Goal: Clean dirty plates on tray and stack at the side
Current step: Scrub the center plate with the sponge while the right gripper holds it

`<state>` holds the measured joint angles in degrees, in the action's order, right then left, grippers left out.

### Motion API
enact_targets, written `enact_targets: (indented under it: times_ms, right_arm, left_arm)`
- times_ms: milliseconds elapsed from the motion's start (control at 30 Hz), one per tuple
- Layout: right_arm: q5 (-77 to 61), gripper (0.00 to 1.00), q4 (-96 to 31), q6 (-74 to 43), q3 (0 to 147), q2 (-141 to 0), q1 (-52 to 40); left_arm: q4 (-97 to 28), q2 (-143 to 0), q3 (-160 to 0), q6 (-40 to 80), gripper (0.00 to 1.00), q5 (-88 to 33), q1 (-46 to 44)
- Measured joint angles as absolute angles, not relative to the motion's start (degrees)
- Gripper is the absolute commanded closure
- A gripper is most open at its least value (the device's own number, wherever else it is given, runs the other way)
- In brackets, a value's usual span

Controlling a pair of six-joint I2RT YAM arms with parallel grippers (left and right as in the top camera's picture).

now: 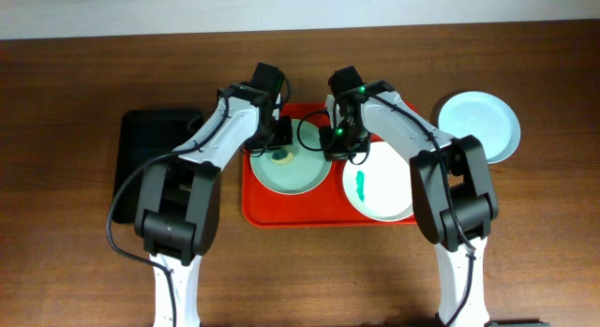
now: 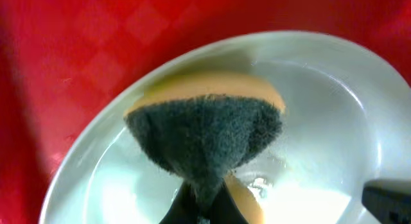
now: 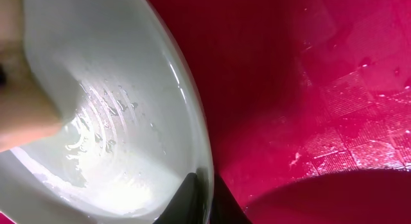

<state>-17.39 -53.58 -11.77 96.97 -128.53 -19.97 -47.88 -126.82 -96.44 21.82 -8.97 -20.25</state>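
My left jaws are clamped on a sponge (image 2: 205,140) that is pressed into the plate (image 1: 305,177) at the 9 o'clock side of the tray (image 1: 258,210). My right jaws are closed, pinching that plate's rim at its 2 o'clock edge. A second plate (image 1: 384,191), with a green smear (image 1: 362,186), lies at the tray's 4 o'clock. A third plate (image 1: 478,126) sits on the tabletop (image 1: 75,271) at 2 o'clock from the tray. A black tray (image 1: 150,140) lies at 9 o'clock.

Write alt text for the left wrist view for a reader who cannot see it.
The left gripper, shut on a yellow sponge with a dark grey scouring face, holds it against a round, shallow, pale white plate. The plate lies on the red plastic tray.
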Motion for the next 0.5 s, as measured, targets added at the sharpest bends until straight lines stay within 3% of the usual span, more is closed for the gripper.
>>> enact_targets:
  times_ms: [200, 500]
  right_arm:
    - [-17.19, 0.93, -53.45, -11.77, 96.97, -128.55, -19.9]
    - [-18.13, 0.96, -51.72, -11.99, 96.97, -128.55, -20.03]
  left_arm:
    - [-46.74, -127.83, -97.01, 21.82, 1.0, -7.75, -20.21]
    - [-51.51, -127.57, -98.0, 21.87, 1.0, 13.08, -21.82]
